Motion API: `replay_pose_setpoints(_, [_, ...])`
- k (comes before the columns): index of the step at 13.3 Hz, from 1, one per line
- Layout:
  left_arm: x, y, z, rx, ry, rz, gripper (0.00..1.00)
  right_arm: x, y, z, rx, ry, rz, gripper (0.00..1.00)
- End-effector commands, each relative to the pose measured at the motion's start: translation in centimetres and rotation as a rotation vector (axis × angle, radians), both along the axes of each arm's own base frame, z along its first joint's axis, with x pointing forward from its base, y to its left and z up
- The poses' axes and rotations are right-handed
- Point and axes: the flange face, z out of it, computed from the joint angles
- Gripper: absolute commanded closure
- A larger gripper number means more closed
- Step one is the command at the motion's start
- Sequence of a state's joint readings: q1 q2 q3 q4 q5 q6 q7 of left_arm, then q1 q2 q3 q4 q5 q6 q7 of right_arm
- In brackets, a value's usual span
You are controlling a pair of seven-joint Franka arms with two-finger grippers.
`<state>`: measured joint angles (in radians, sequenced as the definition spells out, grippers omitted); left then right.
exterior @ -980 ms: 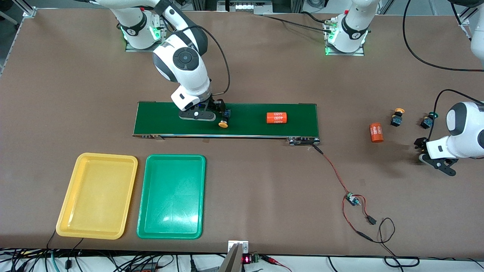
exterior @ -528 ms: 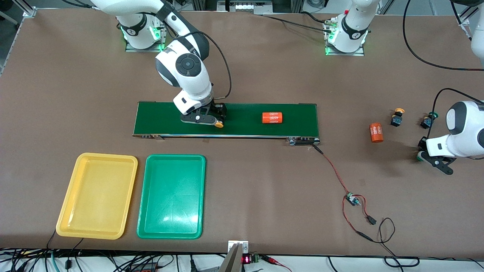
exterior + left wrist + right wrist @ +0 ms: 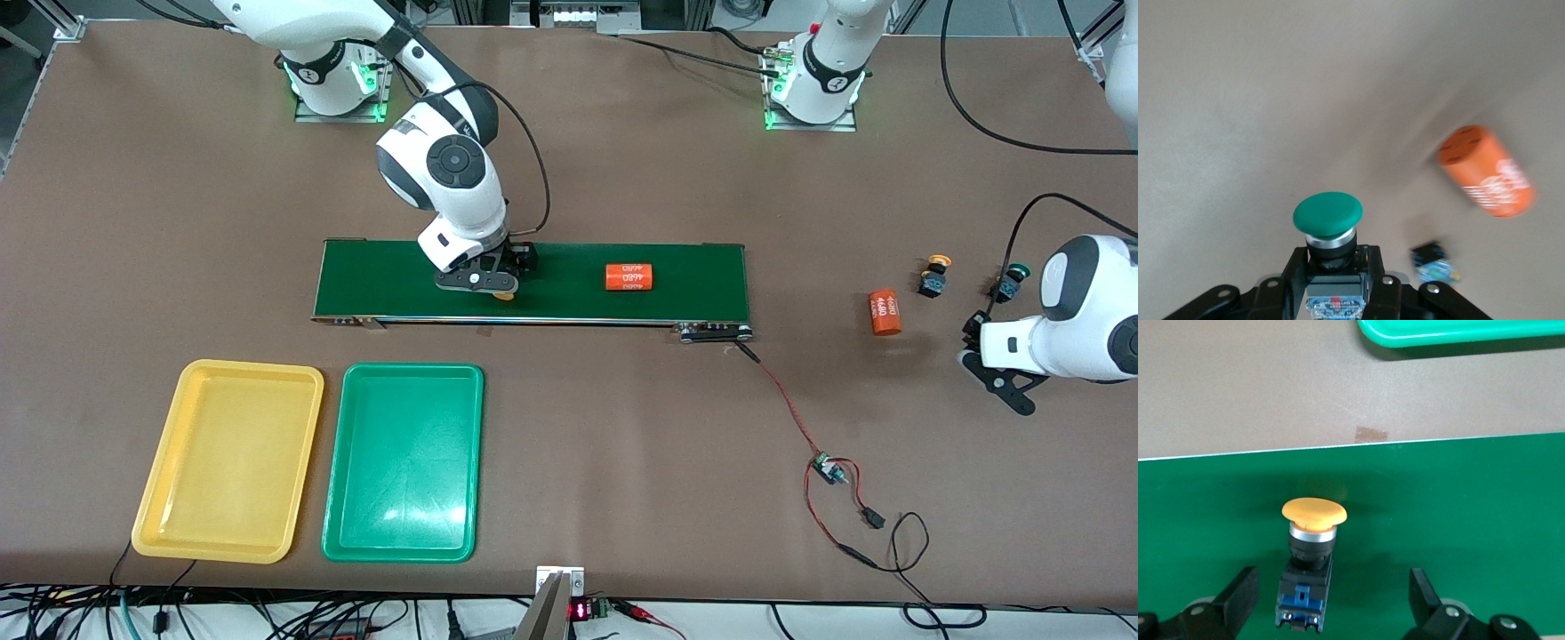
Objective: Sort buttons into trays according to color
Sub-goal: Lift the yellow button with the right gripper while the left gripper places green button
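A yellow button (image 3: 1313,547) lies on the dark-green belt (image 3: 1438,493). My right gripper (image 3: 1331,590) is open, one finger on each side of the button's black-and-blue body without touching it. From the front only the yellow cap (image 3: 504,295) shows under the right gripper (image 3: 500,281). My left gripper (image 3: 1331,277) is shut on a green button (image 3: 1328,217), cap pointing outward, over the table at the left arm's end (image 3: 975,352). A second yellow button (image 3: 933,275) and a second green button (image 3: 1009,283) rest on the table there. The yellow tray (image 3: 228,460) and the green tray (image 3: 404,462) sit side by side, empty.
One orange cylinder (image 3: 629,276) lies on the belt (image 3: 702,284); another (image 3: 885,312) lies on the table beside the loose buttons. A red wire with a small board (image 3: 829,468) runs from the belt's end toward the front camera.
My left gripper has shut on the green button and lifted it. My right gripper came down around the yellow button. The belt's orange cylinder and yellow button drifted toward the right arm's end.
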<state>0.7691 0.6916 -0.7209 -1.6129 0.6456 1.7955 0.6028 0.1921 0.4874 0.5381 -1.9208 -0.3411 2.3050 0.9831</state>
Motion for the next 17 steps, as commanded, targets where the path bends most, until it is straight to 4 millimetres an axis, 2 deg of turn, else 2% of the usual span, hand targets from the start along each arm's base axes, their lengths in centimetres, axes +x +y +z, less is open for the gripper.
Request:
replay_pose_setpoints(1, [0.0,-5.5,3.5,0.023,0.035,0.104,0.82,0.2,0.5,-1.5,-0.017,0.002,0.003,0.00])
replay_pose_setpoints(2, [-0.4,-8.5,3.9,0.004,0.057,0.179,0.81,0.5,0.2,-1.8,-0.016,-0.002,0.000,0.00])
replay_pose_setpoints(3, [-1.0,-11.0,3.3,-0.019,0.098,0.263,0.81,0.8,0.0,-2.2,-0.015,-0.009,0.000,0.00])
replay_pose_setpoints(4, [-1.5,-13.5,2.8,-0.035,0.131,0.340,0.81,0.8,-0.1,-2.3,-0.011,-0.010,-0.002,0.07])
replay_pose_setpoints(6, [-2.4,-18.5,2.4,-0.030,0.171,0.439,0.81,1.2,-0.3,-2.1,-0.009,-0.014,-0.007,0.31])
replay_pose_setpoints(7, [-2.9,-22.0,2.4,-0.011,0.182,0.479,0.81,1.6,-0.2,-1.8,-0.006,-0.019,-0.008,0.46])
replay_pose_setpoints(8, [-3.9,-27.9,2.2,0.029,0.178,0.491,0.81,2.3,-0.1,-1.3,0.002,-0.026,-0.017,0.67])
replay_pose_setpoints(9, [-4.7,-31.5,2.1,0.045,0.168,0.484,0.81,2.6,-0.1,-1.0,0.005,-0.029,-0.020,0.80])
replay_pose_setpoints(10, [-5.3,-34.5,1.8,0.050,0.149,0.492,0.81,2.8,-0.2,-0.8,0.005,-0.024,-0.028,0.89])
replay_pose_setpoints(11, [-5.8,-36.6,1.4,0.049,0.138,0.496,0.81,3.4,-0.3,-0.1,0.000,-0.025,-0.038,0.95])
replay_pose_setpoints(12, [-6.0,-37.7,1.0,0.042,0.137,0.498,0.81,4.0,-0.5,0.8,-0.019,-0.019,-0.043,0.95])
replay_pose_setpoints(13, [-6.0,-38.2,0.7,0.028,0.131,0.500,0.81,4.7,-0.7,1.7,-0.039,-0.013,-0.046,0.95])
replay_pose_setpoints(14, [-6.4,-39.7,0.6,0.020,0.125,0.484,0.81,5.1,-0.8,2.2,-0.057,-0.006,-0.044,0.96])
replay_pose_setpoints(16, [-6.7,-41.1,-0.4,0.018,0.126,0.529,0.80,5.3,-1.1,2.6,-0.063,-0.006,-0.041,0.97])
replay_pose_setpoints(17, [-7.2,-42.0,-0.7,0.029,0.130,0.543,0.76,6.0,-2.1,2.8,-0.068,-0.006,-0.044,0.97])
